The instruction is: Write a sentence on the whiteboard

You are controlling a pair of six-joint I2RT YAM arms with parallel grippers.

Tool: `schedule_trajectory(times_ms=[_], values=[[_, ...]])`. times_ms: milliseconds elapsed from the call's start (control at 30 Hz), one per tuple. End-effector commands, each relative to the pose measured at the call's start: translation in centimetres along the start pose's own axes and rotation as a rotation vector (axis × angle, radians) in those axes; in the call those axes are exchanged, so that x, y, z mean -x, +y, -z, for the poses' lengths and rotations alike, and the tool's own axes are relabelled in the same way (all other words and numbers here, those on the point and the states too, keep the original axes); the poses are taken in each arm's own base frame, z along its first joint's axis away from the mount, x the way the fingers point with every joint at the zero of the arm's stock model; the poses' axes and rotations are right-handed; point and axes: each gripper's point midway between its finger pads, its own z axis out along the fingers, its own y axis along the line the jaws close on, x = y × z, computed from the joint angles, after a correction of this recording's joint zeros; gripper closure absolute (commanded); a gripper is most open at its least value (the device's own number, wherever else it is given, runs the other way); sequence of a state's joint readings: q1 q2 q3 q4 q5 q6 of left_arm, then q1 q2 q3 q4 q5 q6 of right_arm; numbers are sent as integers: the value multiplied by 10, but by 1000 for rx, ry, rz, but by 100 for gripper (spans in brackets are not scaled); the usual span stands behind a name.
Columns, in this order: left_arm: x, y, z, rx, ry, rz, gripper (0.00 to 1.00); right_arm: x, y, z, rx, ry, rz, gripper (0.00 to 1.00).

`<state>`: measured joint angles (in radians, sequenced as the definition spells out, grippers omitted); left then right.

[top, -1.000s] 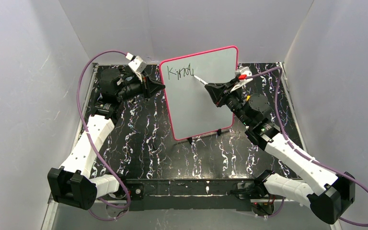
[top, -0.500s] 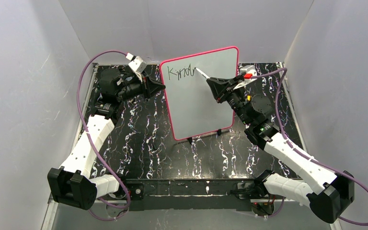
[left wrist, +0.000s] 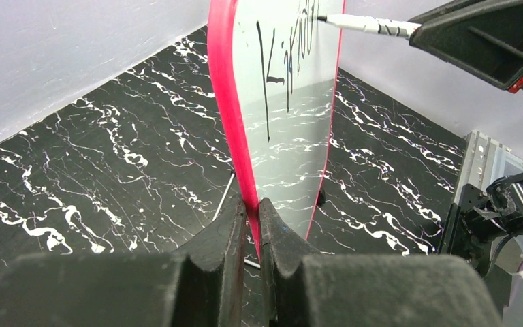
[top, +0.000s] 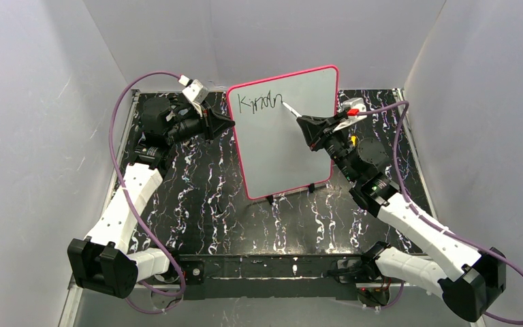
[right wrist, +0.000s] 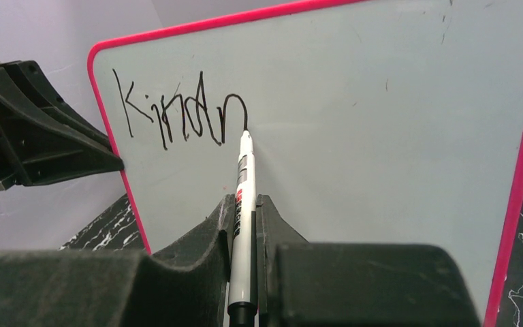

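marbled table [top: 211,197], whiteboard [top: 279,150], sentence [top: 259,102] cut short ("kindn")

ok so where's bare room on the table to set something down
The widest bare patch is the table in front of the whiteboard, between its feet and the arm bases, an arm on each side. Crowded: the board's left edge, clamped by the left gripper, and its upper middle, where the right gripper holds the marker.

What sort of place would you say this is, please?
Probably a lab robot cell: plain white walls box in a black marbled table, and two arms are bolted at its near edge, the left gripper clamping a whiteboard, the right gripper holding a marker.
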<state>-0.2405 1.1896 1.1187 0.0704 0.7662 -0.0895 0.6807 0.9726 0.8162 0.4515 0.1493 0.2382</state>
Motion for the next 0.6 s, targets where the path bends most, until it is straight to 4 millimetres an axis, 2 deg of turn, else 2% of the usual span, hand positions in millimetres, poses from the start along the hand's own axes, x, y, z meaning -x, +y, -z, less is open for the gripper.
schedule_trajectory(times_ms=[0, 67, 167, 433, 567], values=[[-8, -13, 2, -49, 22, 4, 100, -23, -9, 5, -30, 70, -2, 99], [-7, -12, 2, -48, 21, 3, 100, -26, -9, 6, -31, 74, -4, 99], [-8, -12, 2, -49, 23, 4, 100, -19, -9, 8, -32, 58, -4, 99], [-9, -12, 1, -49, 24, 6, 100, 27, 8, 12, 30, -80, -35, 99], [-9, -12, 1, -50, 25, 6, 100, 35, 5, 10, 16, -114, -27, 99]])
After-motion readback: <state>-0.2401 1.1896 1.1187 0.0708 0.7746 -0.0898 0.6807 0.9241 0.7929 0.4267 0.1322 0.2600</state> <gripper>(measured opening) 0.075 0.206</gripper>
